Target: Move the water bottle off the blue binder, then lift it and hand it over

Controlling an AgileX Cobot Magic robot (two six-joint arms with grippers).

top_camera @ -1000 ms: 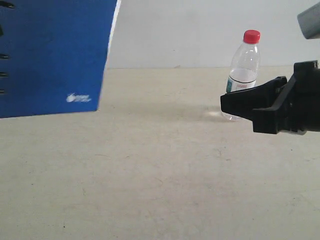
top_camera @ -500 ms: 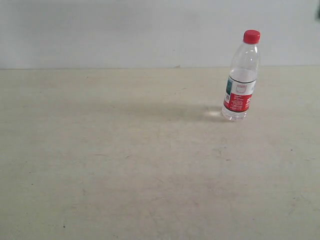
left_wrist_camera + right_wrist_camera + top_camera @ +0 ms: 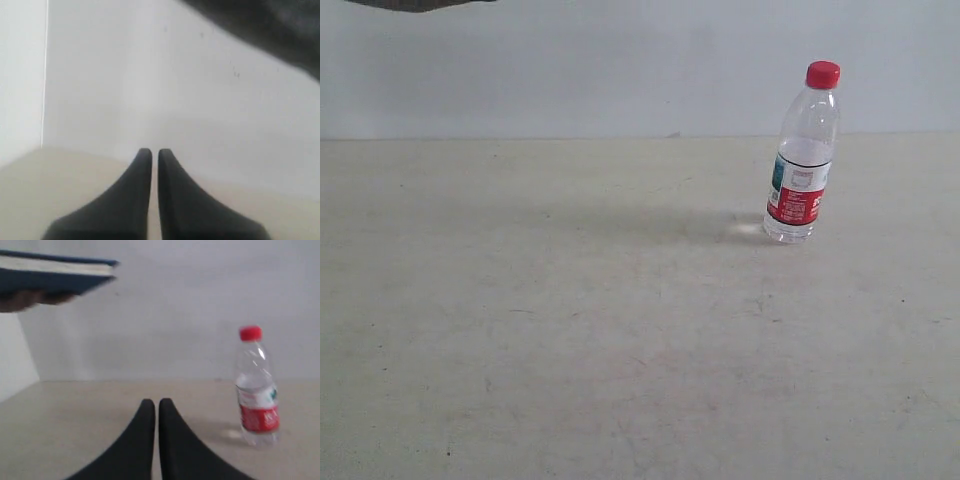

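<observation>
The water bottle (image 3: 802,160) stands upright on the beige table (image 3: 620,330) at the right, red cap on top; it also shows in the right wrist view as the bottle (image 3: 256,390), off to one side of my fingers. The blue binder (image 3: 55,275) hangs in the air, seen edge-on, with something dark and blurred under it. My right gripper (image 3: 156,402) is shut on nothing, high over the table and apart from the bottle. My left gripper (image 3: 155,152) is shut and empty, facing a white wall. Neither gripper shows in the exterior view.
A white wall (image 3: 620,60) backs the table. A thin dark sliver (image 3: 420,3) sits at the top left edge of the exterior view. A dark blurred shape (image 3: 270,30) crosses a corner of the left wrist view.
The blue binder, held up at the left of the exterior view a second ago, has left that view. The right gripper in front of the bottle is gone too. The bottle has not moved.
</observation>
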